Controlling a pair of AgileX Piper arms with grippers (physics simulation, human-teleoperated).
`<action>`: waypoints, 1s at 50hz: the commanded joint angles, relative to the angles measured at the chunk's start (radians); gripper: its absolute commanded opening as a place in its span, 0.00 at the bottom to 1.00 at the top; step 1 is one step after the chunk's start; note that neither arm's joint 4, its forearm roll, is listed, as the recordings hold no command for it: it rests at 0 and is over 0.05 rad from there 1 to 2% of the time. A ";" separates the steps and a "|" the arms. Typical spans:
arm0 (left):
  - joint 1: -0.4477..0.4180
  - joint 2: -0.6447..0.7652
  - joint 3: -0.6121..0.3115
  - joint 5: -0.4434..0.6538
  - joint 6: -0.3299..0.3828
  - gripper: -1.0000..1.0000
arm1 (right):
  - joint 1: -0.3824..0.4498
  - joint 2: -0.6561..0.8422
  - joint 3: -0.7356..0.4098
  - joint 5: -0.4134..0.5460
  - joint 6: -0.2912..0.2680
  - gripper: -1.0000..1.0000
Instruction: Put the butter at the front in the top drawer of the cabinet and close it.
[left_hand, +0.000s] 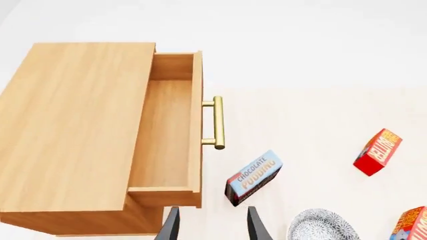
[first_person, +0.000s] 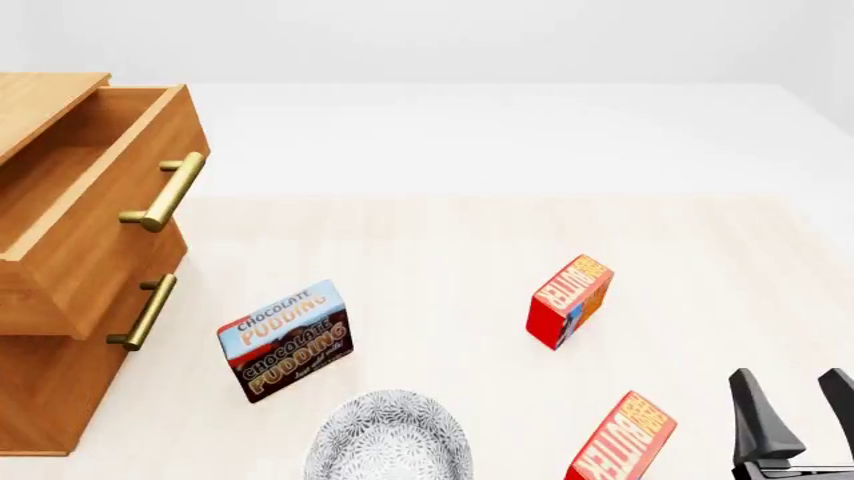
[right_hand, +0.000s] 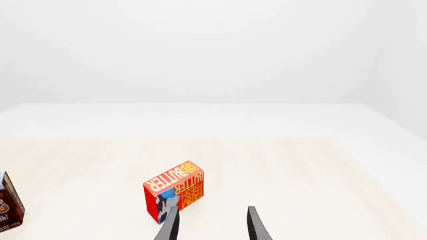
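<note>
Butter standing just left of right gripper, fingers apart, empty; top drawer pulled open.

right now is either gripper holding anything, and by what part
Nothing is held. The left gripper and right gripper are both open, with empty space between their fingers.

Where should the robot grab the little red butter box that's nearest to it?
Probably around the middle of the small red butter box with orange lettering, squeezing its two broad printed faces. It stands upright and narrow, so coming from above with the open right gripper beside it looks easiest. Its bottom is cut off in the front view, so how it sits can't be checked.
</note>
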 joint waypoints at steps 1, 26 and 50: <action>-0.002 0.094 -0.056 0.012 -0.011 1.00 | 0.000 0.000 0.000 -0.004 0.001 1.00; 0.013 0.244 -0.097 -0.037 -0.023 1.00 | 0.000 0.000 0.000 -0.003 0.000 1.00; 0.041 0.326 0.064 -0.206 -0.046 1.00 | 0.000 0.000 0.000 -0.003 0.000 1.00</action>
